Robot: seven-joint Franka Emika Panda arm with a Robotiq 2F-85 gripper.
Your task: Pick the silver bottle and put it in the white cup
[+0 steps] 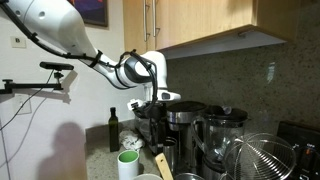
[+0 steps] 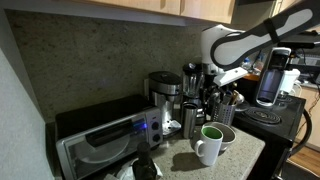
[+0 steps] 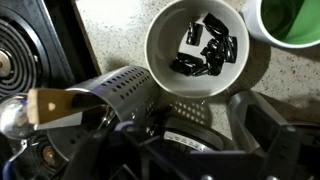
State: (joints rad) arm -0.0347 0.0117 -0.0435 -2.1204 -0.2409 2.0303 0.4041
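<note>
The arm (image 1: 60,35) reaches in under the wall cabinets, over a crowded table (image 2: 250,150). On that table stand a toaster oven (image 2: 105,145), a steel-and-black coffee maker (image 2: 165,95) and a perforated metal utensil holder (image 3: 110,100).

The tool (image 1: 152,103) hangs above the holder and a white bowl (image 3: 200,45) of small dark pieces. In the wrist view its dark parts fill the lower edge, and the jaws are wide open. Nothing is clearly between them.

What looks like the silver bottle (image 2: 190,121) stands upright on the table just in front of the coffee maker. The white cup (image 2: 210,146), green inside, is near it and closer to the table's edge.

This reads as the approach step, with the bottle not yet grasped. Next, the tool should move across to the bottle and come down around its body clear of the holder. It then needs to close, lift straight up and lower the bottle upright into the cup. The bottle is far taller than the cup and could tip.
</note>
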